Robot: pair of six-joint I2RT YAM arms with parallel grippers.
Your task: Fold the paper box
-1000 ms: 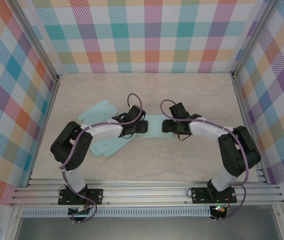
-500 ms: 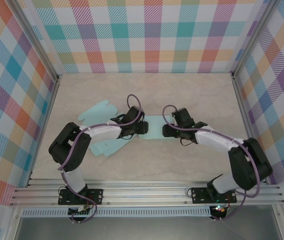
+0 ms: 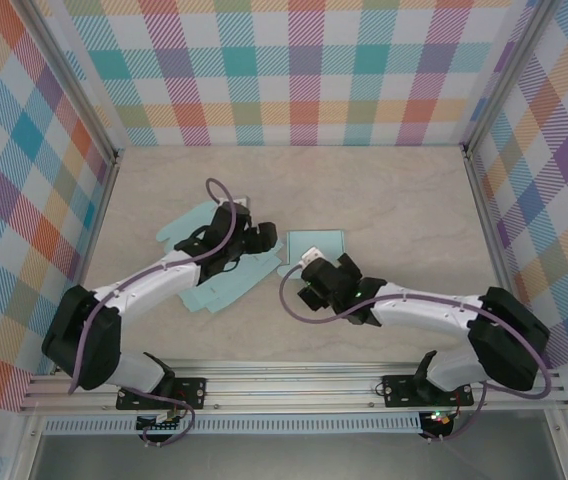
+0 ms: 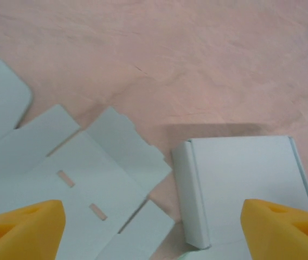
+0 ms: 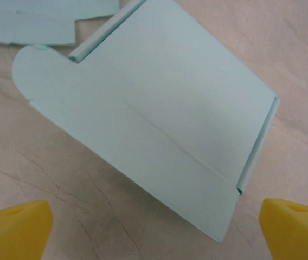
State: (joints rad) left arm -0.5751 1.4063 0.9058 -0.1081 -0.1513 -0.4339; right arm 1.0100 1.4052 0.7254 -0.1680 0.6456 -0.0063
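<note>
Mint paper box lies half-folded on the desk, front flap still unfolded, while left fingers and right fingers hang wide apart above it, gripping nothing.

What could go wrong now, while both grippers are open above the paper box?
1. Nothing holds the folded panel. With the left gripper and right gripper open, its creases may spring back.
2. The slotted sheet beside the box lies flat on the table, so a gripper may push the sheet instead of lifting an edge.
3. The two grippers are close together, so they might bump.
</note>
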